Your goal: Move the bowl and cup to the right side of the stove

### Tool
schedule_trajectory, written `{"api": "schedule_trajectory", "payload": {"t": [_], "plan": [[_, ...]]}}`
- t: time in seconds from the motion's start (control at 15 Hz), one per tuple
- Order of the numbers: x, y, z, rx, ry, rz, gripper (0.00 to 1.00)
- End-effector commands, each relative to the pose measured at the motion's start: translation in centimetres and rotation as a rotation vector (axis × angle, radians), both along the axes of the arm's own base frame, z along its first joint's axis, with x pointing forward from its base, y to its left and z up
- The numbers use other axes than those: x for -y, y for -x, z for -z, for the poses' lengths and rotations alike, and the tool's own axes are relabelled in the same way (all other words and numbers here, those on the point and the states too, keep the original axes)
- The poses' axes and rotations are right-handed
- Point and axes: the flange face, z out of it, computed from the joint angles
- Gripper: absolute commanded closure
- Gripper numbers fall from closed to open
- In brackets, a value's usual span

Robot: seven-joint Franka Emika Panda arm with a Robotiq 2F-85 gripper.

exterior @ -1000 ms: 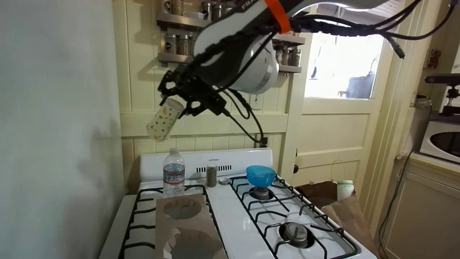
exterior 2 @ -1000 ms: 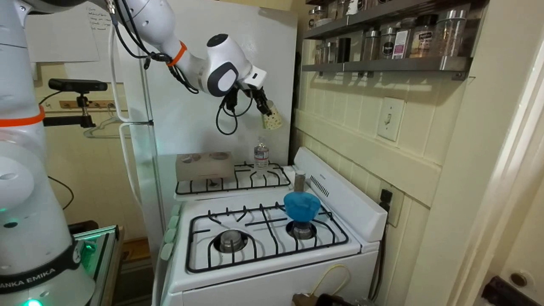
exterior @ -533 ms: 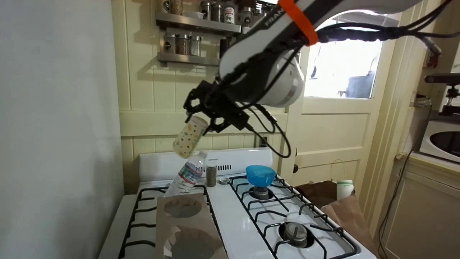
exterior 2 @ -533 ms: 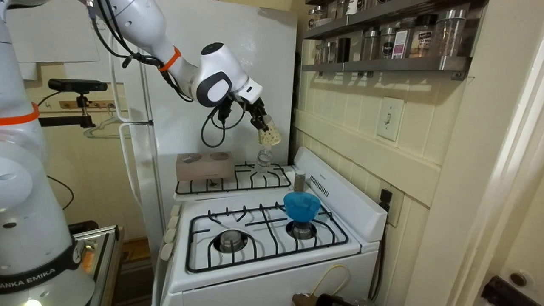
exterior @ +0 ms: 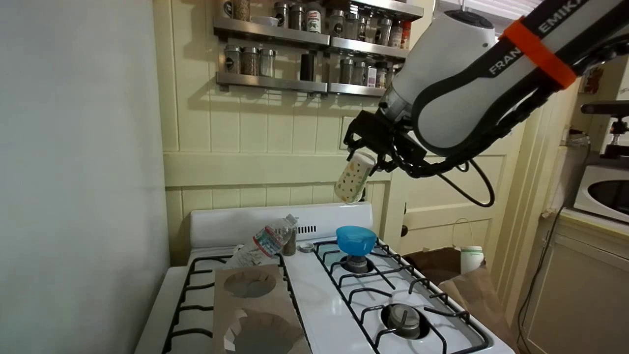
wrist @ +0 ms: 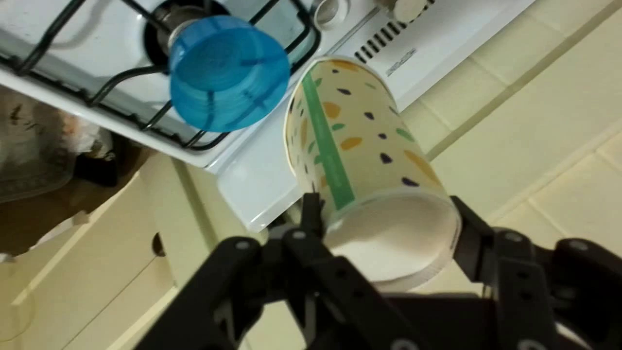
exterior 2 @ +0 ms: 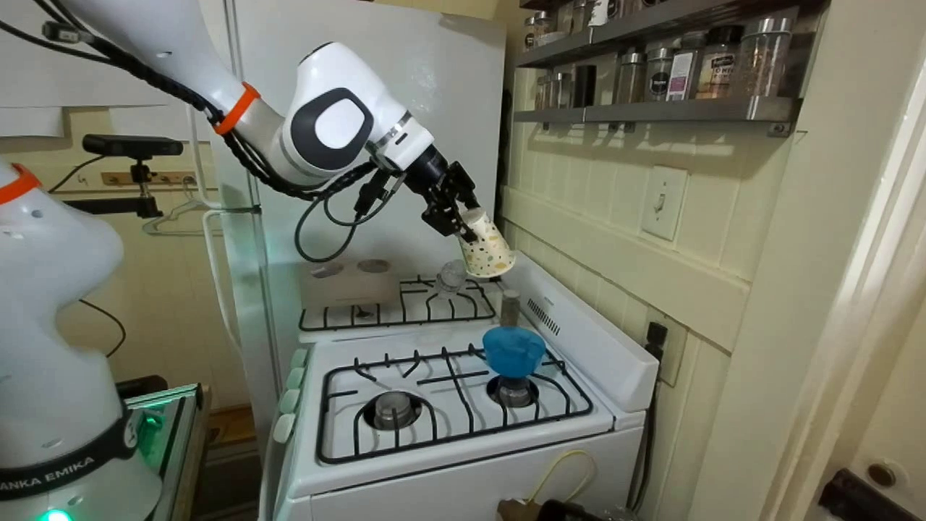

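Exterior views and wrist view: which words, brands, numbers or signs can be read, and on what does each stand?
"FRAN": on the robot arm, one side of the orange band.
"EMIKA": same arm, other side of that band.
"ANKA EMIKA": on the black band low on the arm, start cut off.
Too small or blurred: bottle label, spice jar labels, lettering on the stove's back panel.

In an exterior view the stove [exterior: 322,295] is cropped below, the Franka arm [exterior: 457,113] at right; a plastic bottle [exterior: 265,243] — its print illegible — covers part of a spice jar [exterior: 290,247]. In the wrist view the bowl [wrist: 228,73] partly hides a burner [wrist: 182,17], and the gripper [wrist: 384,214] is cut off below.
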Motion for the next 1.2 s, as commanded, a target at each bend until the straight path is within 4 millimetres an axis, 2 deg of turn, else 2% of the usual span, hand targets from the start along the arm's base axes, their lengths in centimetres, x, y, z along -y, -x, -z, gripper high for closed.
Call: {"api": "schedule_trajectory", "payload": {"t": [0.0, 0.2, 0.27, 0.33, 0.47, 0.6, 0.8, 0.93, 1.13], "plan": [[0.3, 0.7, -0.3, 0.005, 0.004, 0.044, 0.37], [0.1, 2.0, -0.8, 0.022, 0.011, 0.089, 0.37], [0.2, 2.1, -0.8, 0.023, 0.011, 0.092, 0.62], [0.7, 1.4, -0.7, 0.008, -0.009, 0.105, 0.62], [3.7, 1.0, 0.1, -0.04, 0.003, 0.169, 0.62], [6.8, 0.2, 1.7, -0.098, -0.008, 0.191, 0.62], [8.6, -2.2, 3.8, -0.141, -0.038, 0.18, 0.62], [8.0, -4.3, 4.0, -0.139, -0.059, 0.167, 0.62], [5.8, -7.1, 4.2, -0.192, -0.035, 0.108, 0.62]]}}
